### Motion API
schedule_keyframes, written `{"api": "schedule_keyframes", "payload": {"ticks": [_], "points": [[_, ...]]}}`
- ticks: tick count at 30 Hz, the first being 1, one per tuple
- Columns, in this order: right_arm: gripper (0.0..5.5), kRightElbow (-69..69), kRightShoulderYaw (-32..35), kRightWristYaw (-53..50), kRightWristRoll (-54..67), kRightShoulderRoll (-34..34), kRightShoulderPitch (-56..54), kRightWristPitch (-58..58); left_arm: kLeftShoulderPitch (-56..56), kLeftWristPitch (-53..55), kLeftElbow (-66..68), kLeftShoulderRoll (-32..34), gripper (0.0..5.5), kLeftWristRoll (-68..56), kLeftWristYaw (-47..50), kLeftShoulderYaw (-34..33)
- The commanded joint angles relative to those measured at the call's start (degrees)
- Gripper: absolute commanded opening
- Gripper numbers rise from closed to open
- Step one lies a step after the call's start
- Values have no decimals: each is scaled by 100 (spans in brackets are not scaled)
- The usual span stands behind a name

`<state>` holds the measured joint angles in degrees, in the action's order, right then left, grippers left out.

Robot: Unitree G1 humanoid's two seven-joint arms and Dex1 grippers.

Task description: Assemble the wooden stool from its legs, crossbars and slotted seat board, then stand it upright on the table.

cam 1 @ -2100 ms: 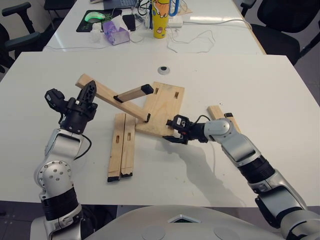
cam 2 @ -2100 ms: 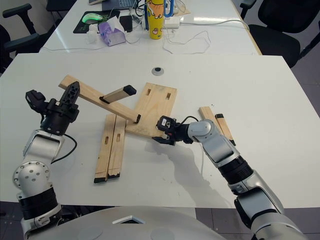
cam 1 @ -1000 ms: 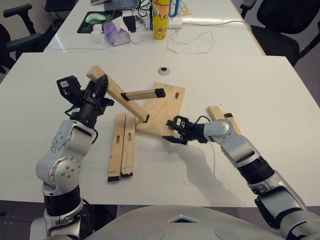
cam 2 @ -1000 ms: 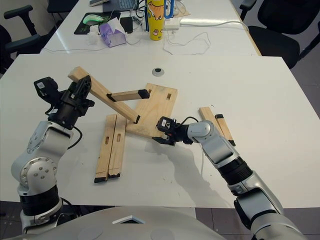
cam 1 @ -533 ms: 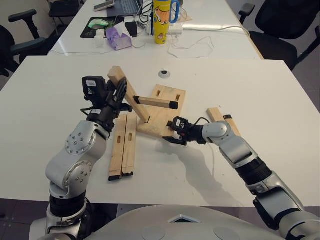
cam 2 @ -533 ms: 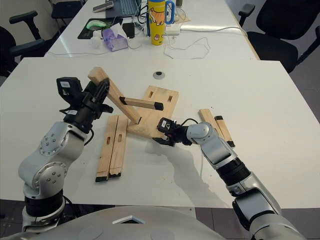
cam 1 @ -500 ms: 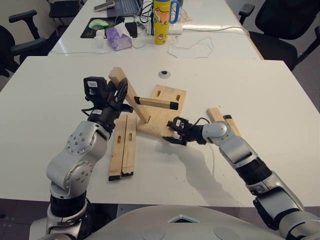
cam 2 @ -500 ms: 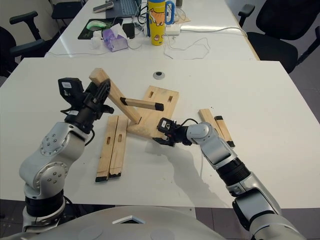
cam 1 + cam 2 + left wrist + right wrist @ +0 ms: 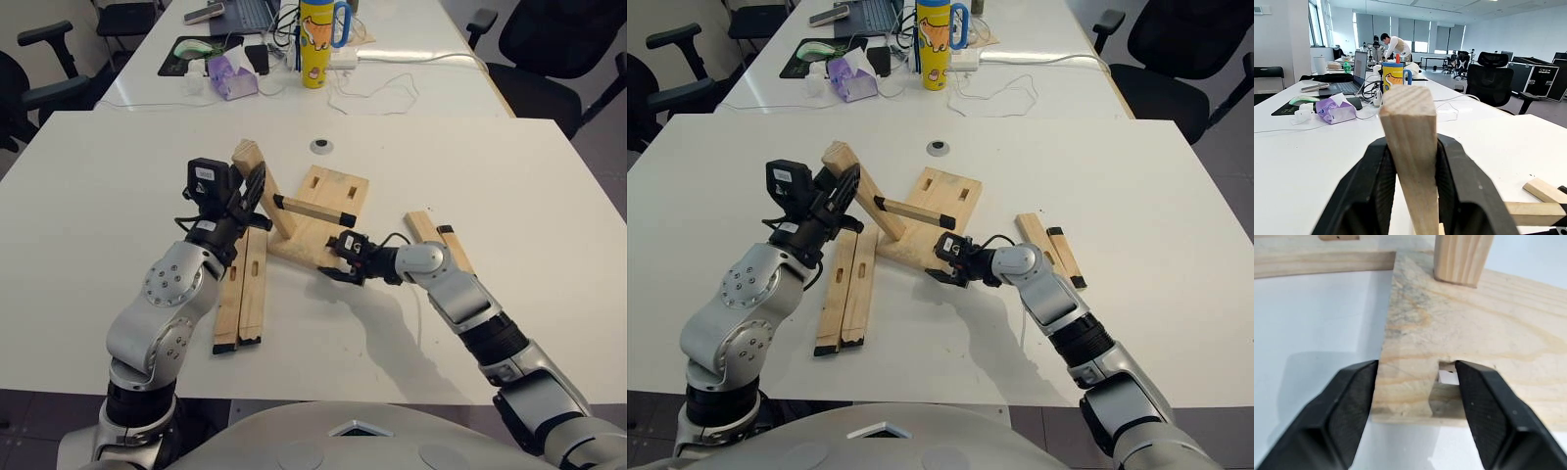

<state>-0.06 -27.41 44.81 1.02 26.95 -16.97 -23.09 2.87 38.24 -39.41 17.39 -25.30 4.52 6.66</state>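
My left gripper (image 9: 252, 192) is shut on a wooden leg (image 9: 279, 219), which stands steeply tilted with its lower end on the slotted seat board (image 9: 315, 245). A black-capped crossbar (image 9: 312, 211) sticks out sideways from that leg over the board. In the left wrist view the leg (image 9: 1410, 127) sits clamped between the black fingers (image 9: 1374, 181). My right gripper (image 9: 339, 258) is at the board's near corner, its fingers (image 9: 1352, 411) either side of a strip of the seat board (image 9: 1449, 323) beside a notch. The leg's foot (image 9: 1459, 257) rests on the board further in.
Two slotted wooden pieces (image 9: 241, 284) lie side by side left of the board. Two more wooden pieces (image 9: 436, 233) lie to the right, behind my right forearm. A round cable grommet (image 9: 320, 146) sits further back. A yellow mug (image 9: 315, 44) and clutter stand on the far table.
My left arm has swung the leg with its crossbar to the right and more upright, its foot staying on the seat board. The right gripper has kept its place at the board's corner.
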Motion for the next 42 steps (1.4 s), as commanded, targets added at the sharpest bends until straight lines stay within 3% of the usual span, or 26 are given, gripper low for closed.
{"api": "schedule_keyframes", "payload": {"ticks": [1, 8, 9, 14, 26, 34, 42], "points": [[289, 254, 19, -96, -167, -12, 173, -120, -245, 353, 436, 23, 105, 167, -151, 41], [289, 371, 68, -121, -210, -65, 137, -42, -197, 182, 628, -314, 105, -12, -272, -494], [289, 389, 81, -124, -215, -76, 132, -34, -183, 145, 642, -340, 141, -15, -302, -530], [289, 458, 138, -137, -222, -127, 123, -17, 23, -111, 557, -496, 209, -31, -419, -688], [289, 513, 232, -178, -218, -219, 90, 25, 502, -871, 171, -744, 209, -76, -669, -963], [289, 212, 730, -157, 284, -417, 104, -421, 1269, -873, 68, -793, 209, -914, -358, -2092], [289, -347, 1344, -65, 782, -157, 332, -741, 618, -131, 687, -320, 209, -1454, -352, -2903]]}}
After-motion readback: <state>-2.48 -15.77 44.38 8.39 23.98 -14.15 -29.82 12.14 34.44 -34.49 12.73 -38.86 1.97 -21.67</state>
